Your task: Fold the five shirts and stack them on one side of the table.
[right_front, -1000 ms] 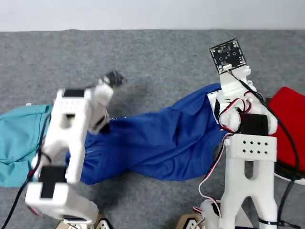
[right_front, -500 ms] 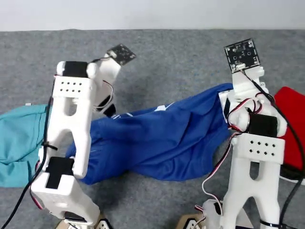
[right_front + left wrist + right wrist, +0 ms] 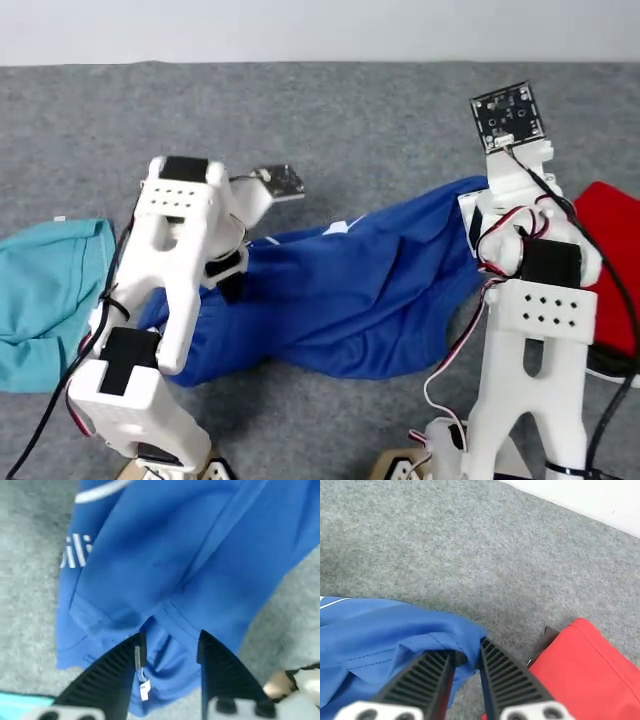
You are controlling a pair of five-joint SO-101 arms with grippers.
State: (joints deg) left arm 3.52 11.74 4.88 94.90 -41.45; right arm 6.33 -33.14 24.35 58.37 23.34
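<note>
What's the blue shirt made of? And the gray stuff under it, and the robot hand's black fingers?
The blue shirt looks like soft, thin cloth with a slight sheen: it drapes in folds and has stitched seams. The gray table cover looks like felt or short carpet: fuzzy, speckled, matte. The right hand has fingers that look like hard, matte black plastic with moulded ridges.

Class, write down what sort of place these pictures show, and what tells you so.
Probably a robotics lab bench: a white left arm and right arm stand at a grey felt-like table, with a blue shirt, teal shirt and red shirt on it.
</note>
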